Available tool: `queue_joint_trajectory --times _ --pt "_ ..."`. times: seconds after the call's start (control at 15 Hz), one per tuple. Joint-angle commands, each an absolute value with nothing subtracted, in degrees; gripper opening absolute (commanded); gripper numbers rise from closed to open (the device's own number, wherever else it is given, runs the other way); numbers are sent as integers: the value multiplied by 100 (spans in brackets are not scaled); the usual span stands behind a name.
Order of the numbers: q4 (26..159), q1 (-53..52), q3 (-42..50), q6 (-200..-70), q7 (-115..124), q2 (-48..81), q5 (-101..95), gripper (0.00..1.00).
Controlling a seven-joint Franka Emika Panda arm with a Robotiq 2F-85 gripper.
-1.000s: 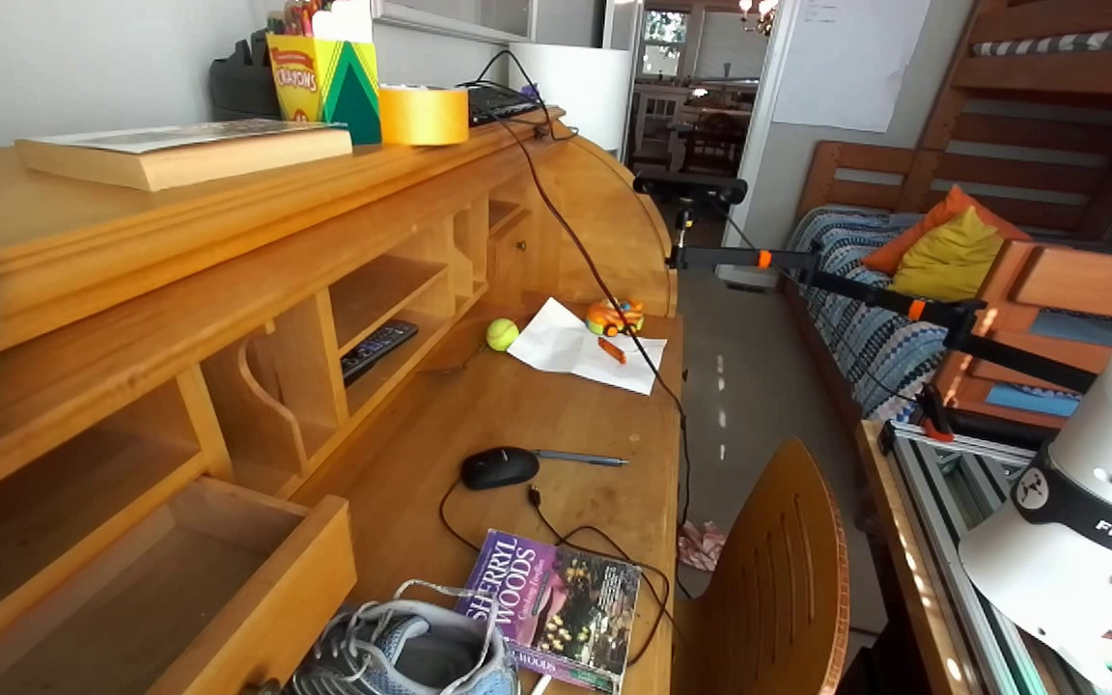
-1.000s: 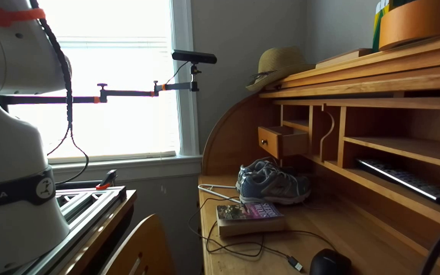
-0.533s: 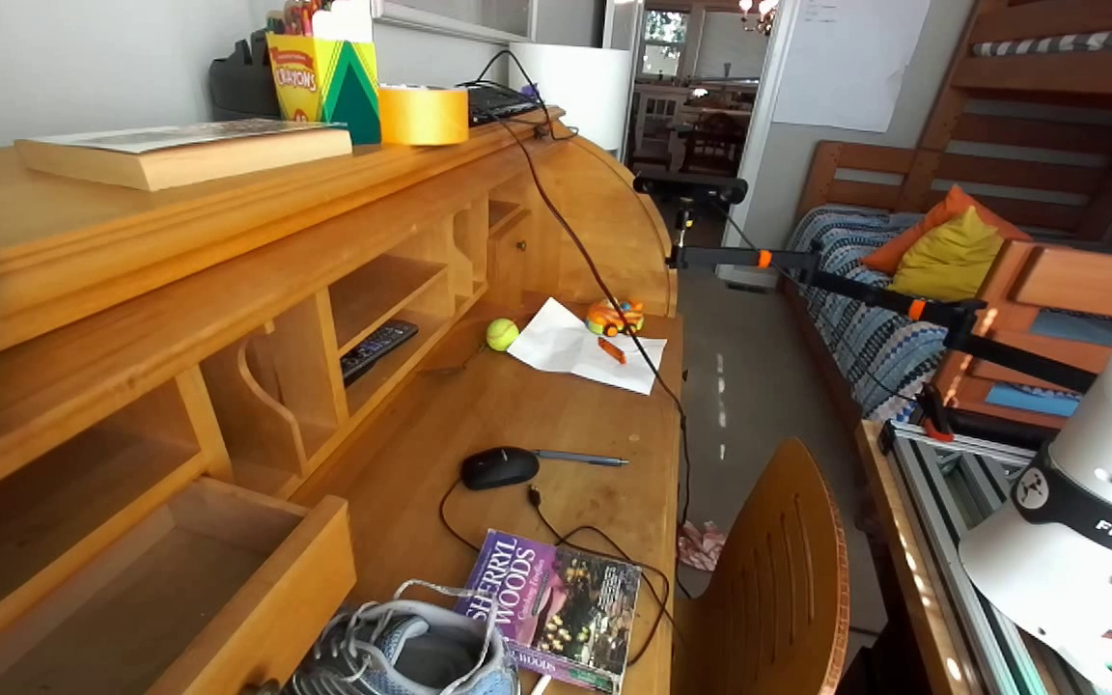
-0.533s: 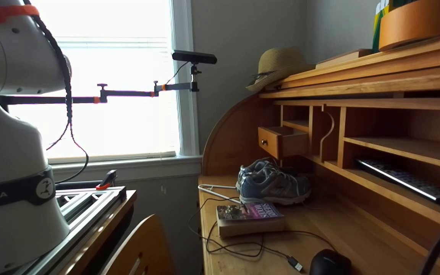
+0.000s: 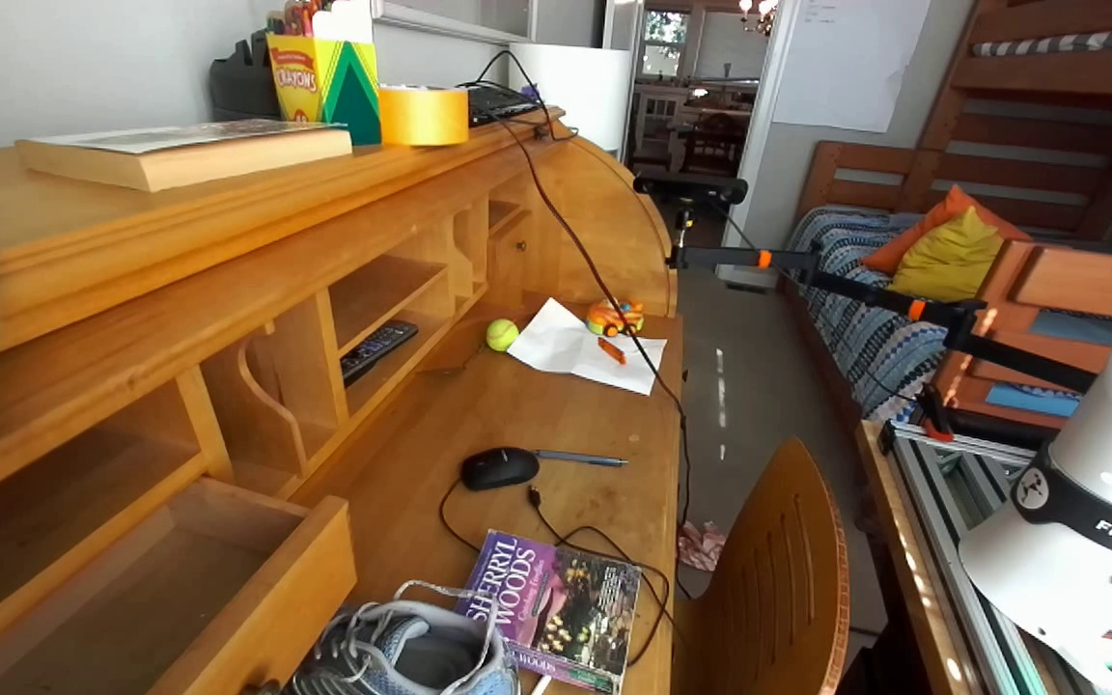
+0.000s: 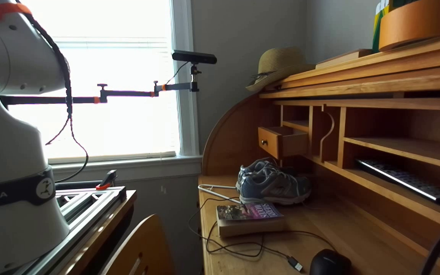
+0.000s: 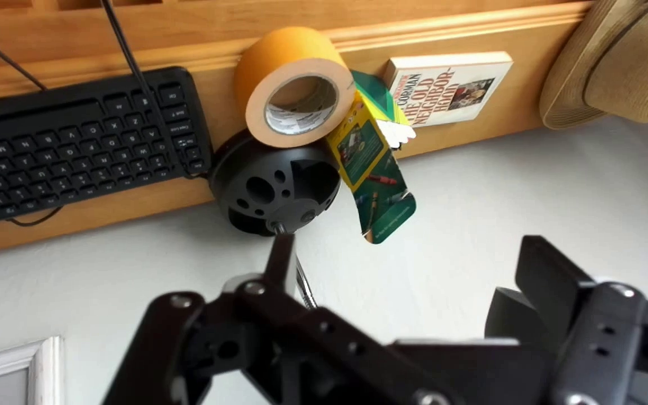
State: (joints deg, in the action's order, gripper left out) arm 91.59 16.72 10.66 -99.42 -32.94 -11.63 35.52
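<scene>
- In the wrist view, your black two-finger gripper (image 7: 408, 242) keeps a wide gap between its fingers, and through this gap you see the pale wall (image 7: 448, 253).
- Nearest to it you find the green and yellow cardboard crayon box (image 7: 366, 149). It stands on the upper shelf of the honey-coloured wooden desk (image 7: 521, 95), and its dark green end points, in this view, to the gap.
- Just beside the box lies flat the thick yellow-orange roll of tape (image 7: 287, 56); whether these two touch, you cannot tell.
- Near the roll, on the wall side, you see a round black base with holes (image 7: 290, 207). A thin black rod (image 7: 305, 284) goes out from it and passes partly behind one finger; contact is not clear.
- On one side of the base lies a black plastic keyboard (image 7: 76, 140); beyond the box, a white paperback book (image 7: 448, 87) and a tan straw hat (image 7: 633, 62).
- In both exterior views, a black computer mouse (image 5: 500, 468) and a purple paperback (image 5: 556, 608) rest on the lower desk surface.
</scene>
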Motion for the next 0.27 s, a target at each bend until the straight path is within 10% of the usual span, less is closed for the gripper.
queue_joint_trajectory --times 0.0,0.2 --pt "9191 1332 1386 -9868 -3166 -1252 3488 100" --pt "9350 1264 1481 -9846 -3043 -1449 3483 100"
